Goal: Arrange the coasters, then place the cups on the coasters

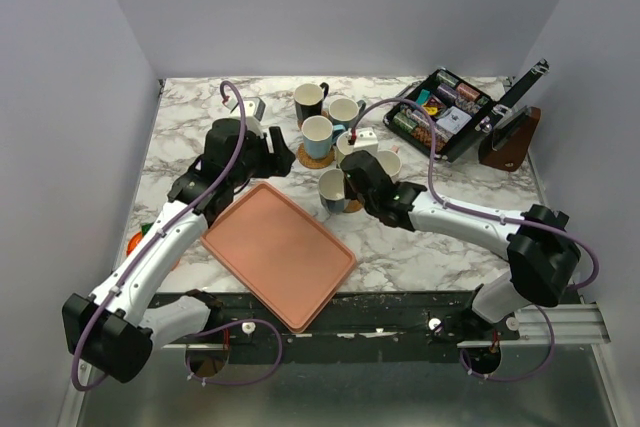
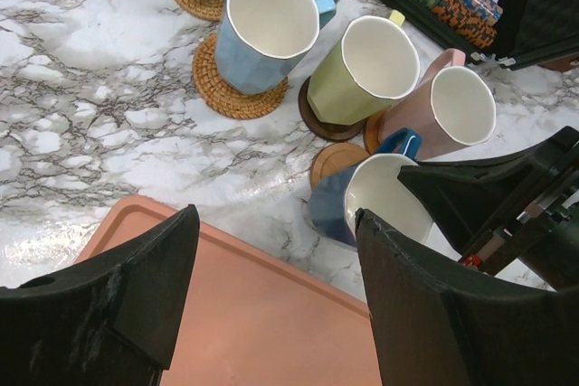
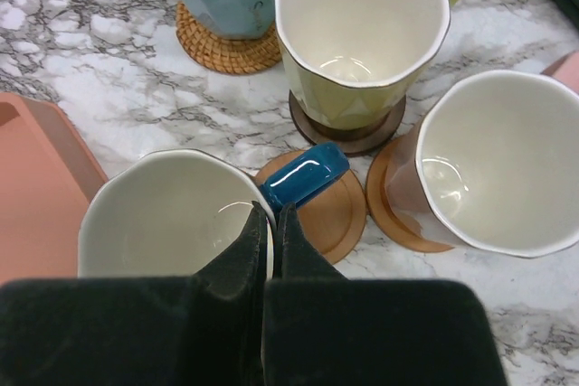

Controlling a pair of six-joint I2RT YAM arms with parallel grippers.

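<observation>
Meanwhile, the right end effector [image 3: 271, 214] is clamped shut on the rim of the blue cup [image 3: 163, 214], whose handle lies over a bare tan coaster [image 3: 335, 223] just ahead of the fingers. The left end effector [image 2: 273, 223] stands open above the tray [image 2: 271, 332].

Bright even light, soft shadows, glare on table [image 2: 208, 183]; focus sharp
</observation>
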